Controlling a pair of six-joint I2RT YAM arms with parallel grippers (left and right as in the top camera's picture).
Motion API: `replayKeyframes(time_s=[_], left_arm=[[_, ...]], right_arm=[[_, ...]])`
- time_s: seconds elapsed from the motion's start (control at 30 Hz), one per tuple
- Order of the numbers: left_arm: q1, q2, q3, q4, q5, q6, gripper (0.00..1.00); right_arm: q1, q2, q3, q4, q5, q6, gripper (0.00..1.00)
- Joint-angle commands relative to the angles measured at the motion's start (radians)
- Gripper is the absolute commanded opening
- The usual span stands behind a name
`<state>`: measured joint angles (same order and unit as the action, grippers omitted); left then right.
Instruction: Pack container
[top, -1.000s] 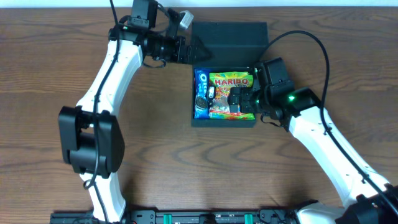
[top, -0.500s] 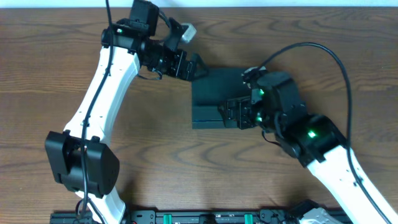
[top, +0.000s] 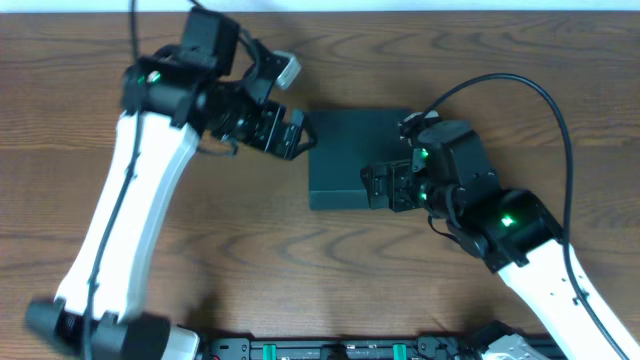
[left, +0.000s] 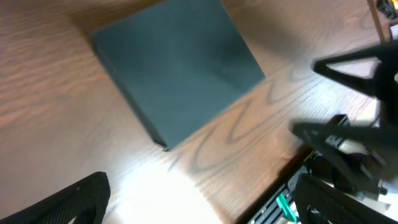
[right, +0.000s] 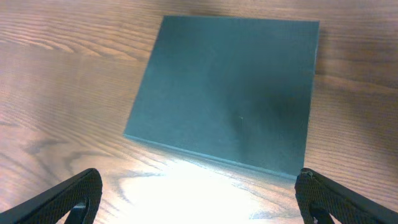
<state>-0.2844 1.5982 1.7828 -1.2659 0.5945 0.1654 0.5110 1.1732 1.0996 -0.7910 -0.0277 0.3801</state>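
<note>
The dark teal-green container lies on the wooden table with its flap lid shut. It also shows in the left wrist view and in the right wrist view. My left gripper is open and empty, just left of the container's upper left corner. My right gripper is open and empty, at the container's front right edge. Whatever is in the container is hidden under the lid.
The brown wooden table surrounds the container. The table's front edge with a black rail and green clips shows in the left wrist view. No other loose objects are in view.
The lid has come down and the snacks are now covered. My left gripper has drawn back to the left of the container. My right gripper has moved slightly to the container's front edge.
</note>
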Motion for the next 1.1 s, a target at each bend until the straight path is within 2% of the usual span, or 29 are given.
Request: replayKeyframes(time_s=[0.0,0.13,0.23,0.43,0.57,0.73,1.07], left_arm=[[0.002,-0.076,0.005,-0.053,-0.099,0.010,0.96],[0.002,-0.158,-0.039,-0.108,-0.279,-0.045,0.96],[0.002,-0.219,-0.147,-0.090,-0.290,-0.071,0.96],[-0.018,-0.353,-0.523,0.114,-0.291,-0.179,0.96],[-0.077,-0.406,-0.697,0.237,-0.291,-0.286,0.96],[-0.224,-0.417,-0.809,0.306,-0.373,-0.409,0.96],[-0.588,-0.416,-0.820,0.339,-0.608,-0.620,0.96]], right_arm=[[0.010,0.059,-0.002,0.017,0.027,0.009,0.99],[0.011,0.154,-0.002,0.079,0.014,0.009,0.99],[0.023,0.214,-0.002,0.129,0.012,0.009,0.99],[0.033,0.299,-0.002,0.176,0.071,0.042,0.99],[0.033,0.341,-0.002,0.181,0.132,0.042,0.99],[0.033,0.383,-0.002,0.182,0.152,0.047,0.99],[0.033,0.444,-0.002,0.168,0.155,0.080,0.99]])
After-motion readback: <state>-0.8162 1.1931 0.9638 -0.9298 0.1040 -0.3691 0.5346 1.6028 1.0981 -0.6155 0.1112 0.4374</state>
